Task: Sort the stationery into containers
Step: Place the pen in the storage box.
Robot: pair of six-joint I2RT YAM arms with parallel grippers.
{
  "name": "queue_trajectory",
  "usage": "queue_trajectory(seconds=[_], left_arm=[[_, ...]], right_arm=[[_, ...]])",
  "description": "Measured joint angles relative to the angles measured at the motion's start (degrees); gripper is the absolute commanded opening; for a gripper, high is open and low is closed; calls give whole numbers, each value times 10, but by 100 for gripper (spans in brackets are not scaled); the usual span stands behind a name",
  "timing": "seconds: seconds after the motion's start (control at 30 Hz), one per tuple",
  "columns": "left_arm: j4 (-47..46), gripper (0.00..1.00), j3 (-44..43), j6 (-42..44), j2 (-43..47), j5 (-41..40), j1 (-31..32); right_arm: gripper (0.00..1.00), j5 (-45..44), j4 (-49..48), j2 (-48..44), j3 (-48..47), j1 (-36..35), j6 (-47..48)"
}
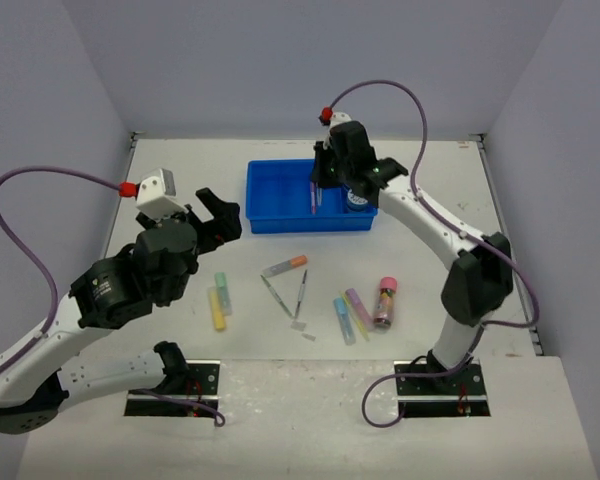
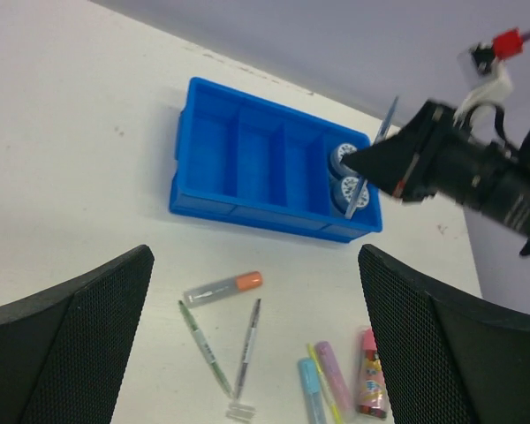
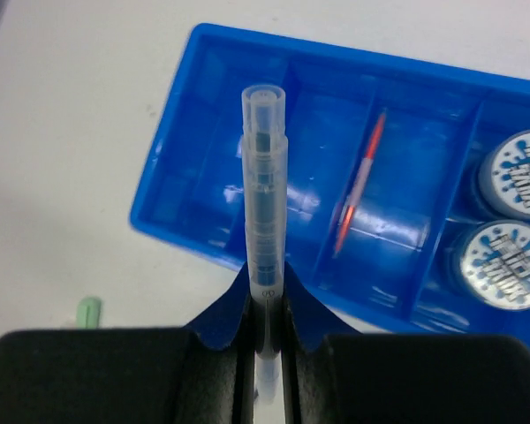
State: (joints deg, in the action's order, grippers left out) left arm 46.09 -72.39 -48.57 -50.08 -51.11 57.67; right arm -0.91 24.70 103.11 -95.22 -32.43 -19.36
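Note:
The blue tray (image 1: 280,200) (image 2: 214,168) (image 3: 172,185) lies at the back of the table. Two patterned discs (image 3: 517,163) (image 2: 344,159) fill its end compartment, and a red thin pen (image 3: 358,181) lies in the one beside them. My right gripper (image 1: 318,185) (image 3: 267,296) is shut on a clear pen (image 3: 265,194) (image 2: 371,159), held over the tray. My left gripper (image 1: 215,215) (image 2: 254,256) hangs open and empty above the table. Below it lie an orange-capped marker (image 2: 223,289), two thin pens (image 2: 203,344), blue (image 2: 311,389) and purple (image 2: 336,375) markers and a pink tube (image 2: 369,375).
Green (image 1: 222,290) and yellow (image 1: 217,310) markers lie at the left of the table, in front of my left arm. Small clear cap pieces (image 1: 300,328) rest near the thin pens' tips. White walls close in the table at left, back and right.

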Motion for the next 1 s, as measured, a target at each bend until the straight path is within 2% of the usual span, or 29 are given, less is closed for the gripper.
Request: queue_trajectory(seconds=[0.13,0.23,0.53,0.6,0.7,0.9,1.0], left_arm=[[26,100,35,0,1,0,0],[40,100,61,0,-9,4,0],[54,100,97,1,-10,5,0],[54,100,107,1,-11,5,0],[54,100,120,1,-13,5,0],[55,100,125,0,-28,5,-2],[62,100,127,-8,-32,5,-2]], right_arm=[[1,-25,60,118,-146,30,3],[4,-28,94,185,-222,48,4],[30,-29,167,289,-277,63,15],[41,-27,176,293,-278,62,16],[46,-26,181,292,-278,62,15],[43,-30,192,244,-245,59,14],[38,-50,175,117,-117,39,7]])
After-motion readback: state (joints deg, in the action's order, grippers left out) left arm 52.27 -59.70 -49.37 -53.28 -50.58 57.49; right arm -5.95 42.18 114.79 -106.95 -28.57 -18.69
